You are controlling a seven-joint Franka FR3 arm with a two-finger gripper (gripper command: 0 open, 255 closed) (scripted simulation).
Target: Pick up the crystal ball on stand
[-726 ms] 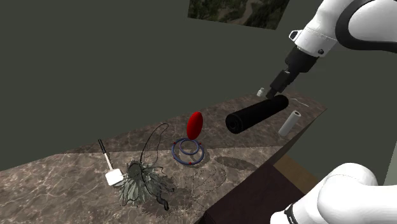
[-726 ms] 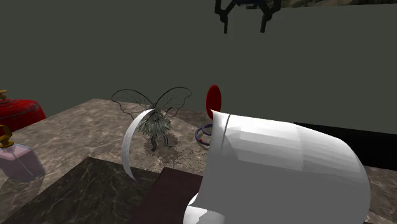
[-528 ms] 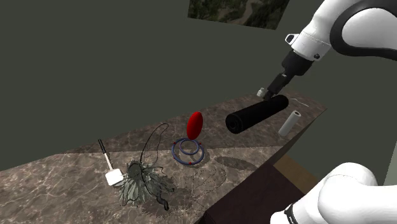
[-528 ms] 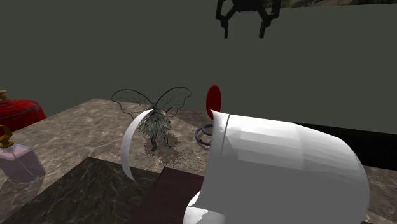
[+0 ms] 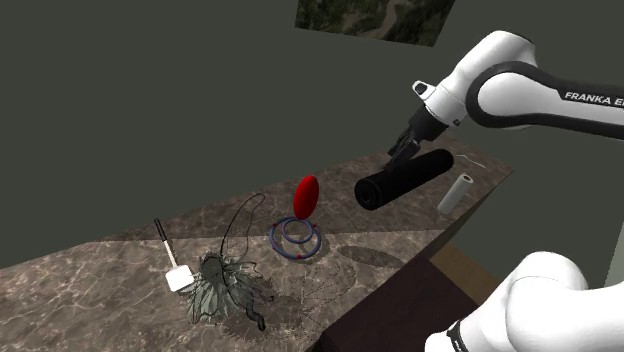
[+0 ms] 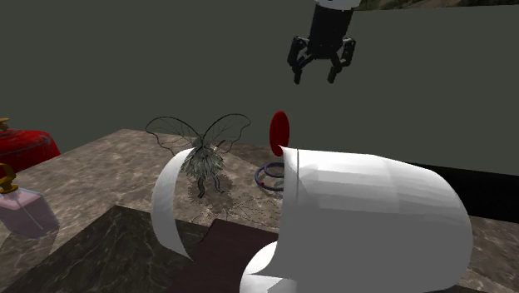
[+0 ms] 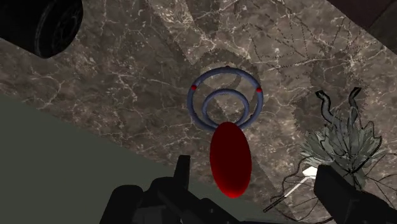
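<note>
Jaws lowered; arm half-hides ball stand.

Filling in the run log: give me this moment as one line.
phase: pre-grasp | jaws: open, empty, above target | target: red ball on blue ring stand, untouched | nearby: black cylinder, winged figurine

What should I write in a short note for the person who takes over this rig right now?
Gripper: open, empty, hanging in the air high above the table.
Crystal ball: red, oval, upright at the edge of its blue-grey ring stand, between the black cylinder and the winged figure. In the wrist view it lies ahead of the fingers, untouched.
Done: gripper roughly lined up over the ball.
Left: lower, close on the ball, lift it.
</note>
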